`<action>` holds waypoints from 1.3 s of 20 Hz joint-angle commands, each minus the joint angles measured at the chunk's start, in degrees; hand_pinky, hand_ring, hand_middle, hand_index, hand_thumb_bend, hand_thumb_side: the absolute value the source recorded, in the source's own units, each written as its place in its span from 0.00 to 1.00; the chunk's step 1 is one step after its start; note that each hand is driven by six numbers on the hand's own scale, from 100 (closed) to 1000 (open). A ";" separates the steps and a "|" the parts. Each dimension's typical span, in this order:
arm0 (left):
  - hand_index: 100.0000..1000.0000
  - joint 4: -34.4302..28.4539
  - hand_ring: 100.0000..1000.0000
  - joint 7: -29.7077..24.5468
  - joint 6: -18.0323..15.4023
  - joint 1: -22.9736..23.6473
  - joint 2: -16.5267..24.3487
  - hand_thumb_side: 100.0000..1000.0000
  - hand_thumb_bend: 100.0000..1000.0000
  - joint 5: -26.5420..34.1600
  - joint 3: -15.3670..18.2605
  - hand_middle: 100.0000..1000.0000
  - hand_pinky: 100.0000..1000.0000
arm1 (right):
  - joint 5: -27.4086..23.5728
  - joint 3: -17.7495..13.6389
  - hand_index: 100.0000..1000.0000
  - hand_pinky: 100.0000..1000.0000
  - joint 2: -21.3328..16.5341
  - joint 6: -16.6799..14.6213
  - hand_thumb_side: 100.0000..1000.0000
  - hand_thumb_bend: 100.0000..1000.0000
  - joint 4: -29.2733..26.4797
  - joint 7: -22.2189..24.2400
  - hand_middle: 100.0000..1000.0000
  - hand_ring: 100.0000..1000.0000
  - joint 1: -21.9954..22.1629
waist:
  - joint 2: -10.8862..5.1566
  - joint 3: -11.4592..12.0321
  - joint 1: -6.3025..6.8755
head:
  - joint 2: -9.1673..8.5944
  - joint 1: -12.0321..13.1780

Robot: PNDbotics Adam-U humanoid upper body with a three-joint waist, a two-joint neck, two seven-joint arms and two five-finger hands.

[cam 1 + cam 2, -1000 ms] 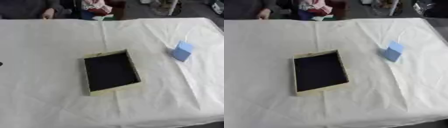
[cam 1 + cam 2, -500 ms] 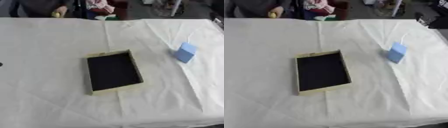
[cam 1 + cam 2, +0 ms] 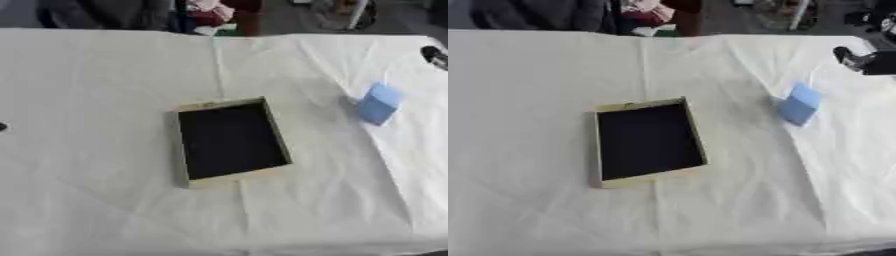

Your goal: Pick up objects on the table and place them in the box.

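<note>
Item: blue block (image 3: 800, 104) on cloth, right of empty box (image 3: 648, 140), well apart; right hand (image 3: 856, 58) at far right edge, finger state can't tell, so approx. open wide before you descend over block.

A wide table covered with a creased white cloth (image 3: 105, 200) fills nearly the whole view; a fold line runs from the far edge toward the middle. Beyond the far edge lies a dark floor (image 3: 728, 20). A heap of red, pink and green items (image 3: 214, 17) sits there, with a pale upright stand (image 3: 800, 15) further right. Lighting is even and diffuse.
</note>
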 commanded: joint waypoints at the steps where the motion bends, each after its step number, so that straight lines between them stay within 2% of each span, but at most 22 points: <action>1: 0.61 -0.81 0.39 -0.34 -0.02 -0.93 0.50 0.74 0.40 -0.21 -0.14 0.41 0.68 | 1.24 -1.29 1.00 0.92 -1.55 -0.03 0.52 0.11 0.44 0.57 0.90 0.96 0.26 | -0.47 0.17 -0.07 | -0.48 0.06; 14: 0.62 -0.95 0.39 -0.97 -0.03 -1.51 0.25 0.74 0.40 -0.14 -0.28 0.42 0.69 | 2.61 -1.82 1.00 0.91 0.24 0.36 0.55 0.10 1.78 0.17 0.90 0.96 2.58 | -0.02 0.90 0.02 | -0.27 -0.42; 26: 0.62 -0.97 0.39 -1.84 -0.11 -1.81 0.11 0.75 0.40 0.00 -0.61 0.42 0.69 | 3.37 -0.51 1.00 0.91 1.05 0.01 0.58 0.08 2.19 1.72 0.90 0.96 1.16 | 0.20 1.41 0.42 | -0.44 -1.54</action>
